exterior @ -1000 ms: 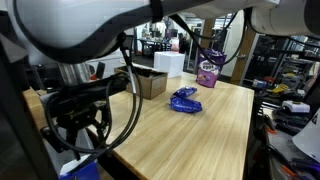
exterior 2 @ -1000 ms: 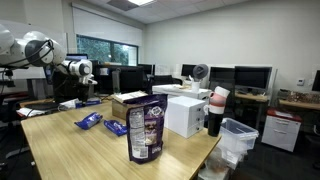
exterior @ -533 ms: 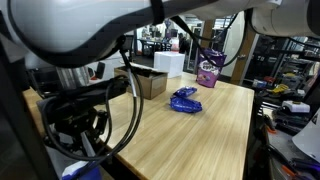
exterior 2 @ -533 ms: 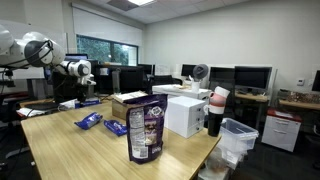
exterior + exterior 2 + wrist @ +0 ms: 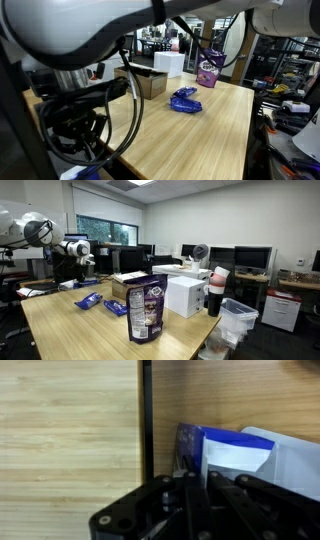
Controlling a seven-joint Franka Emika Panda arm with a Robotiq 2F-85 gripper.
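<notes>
The gripper [image 5: 197,485] hangs low just off the edge of the wooden table [image 5: 70,430], pointing straight down, which is why the wrist view looks squarely onto the boards. Its jaws are drawn together with no gap showing between them. Their tips meet right at the lower edge of a blue-and-white open box that sits on a separate wooden surface just beside the dark gap at the table's edge. Whether an edge of the box is pinched between them cannot be told, since the gripper's own body hides the contact. The box is open, so an edge would offer something to take hold of. Further in on the table, well apart from the gripper, a crumpled blue pouch [image 5: 185,100] lies on its side. Near it sits an open cardboard box [image 5: 150,82]. At the table's far end in that exterior view, a purple snack bag [image 5: 208,70] stands upright on its flat base. In an exterior view a white box [image 5: 185,295] sits squarely just beyond this bag.
</notes>
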